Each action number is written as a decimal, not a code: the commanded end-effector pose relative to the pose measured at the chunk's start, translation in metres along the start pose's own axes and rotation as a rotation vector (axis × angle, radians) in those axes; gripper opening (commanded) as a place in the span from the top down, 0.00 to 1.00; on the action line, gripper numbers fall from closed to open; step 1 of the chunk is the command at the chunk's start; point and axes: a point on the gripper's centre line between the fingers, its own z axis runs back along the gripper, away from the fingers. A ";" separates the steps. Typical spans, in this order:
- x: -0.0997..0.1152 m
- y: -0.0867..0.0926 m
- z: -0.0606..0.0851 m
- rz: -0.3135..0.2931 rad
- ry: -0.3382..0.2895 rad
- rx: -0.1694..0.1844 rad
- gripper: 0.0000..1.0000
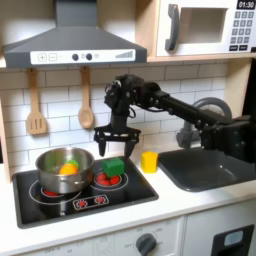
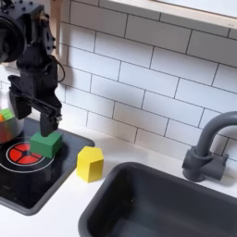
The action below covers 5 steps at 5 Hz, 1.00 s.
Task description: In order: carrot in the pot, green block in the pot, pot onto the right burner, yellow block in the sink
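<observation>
Black gripper [image 2: 35, 119] spread open, empty, directly above small bright green cube-like block [image 2: 44, 143] on red-ringed right burner [image 2: 20, 155]. Likely light, rigid, slick; best pinched across 2 flat opposite faces.

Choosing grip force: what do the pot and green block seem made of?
The pot: likely polished metal, shiny silver with reflections on its wall. The green block: probably painted wood or plastic, flat matte faces; the look leaves it open. The gripper hangs above it.
</observation>
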 end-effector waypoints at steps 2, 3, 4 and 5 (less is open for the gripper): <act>-0.001 -0.004 0.002 0.147 0.041 -0.031 0.00; -0.002 -0.003 -0.005 0.154 0.058 -0.035 0.00; -0.003 -0.002 -0.009 0.156 0.064 -0.034 0.00; -0.006 0.006 -0.011 0.171 0.067 -0.034 0.00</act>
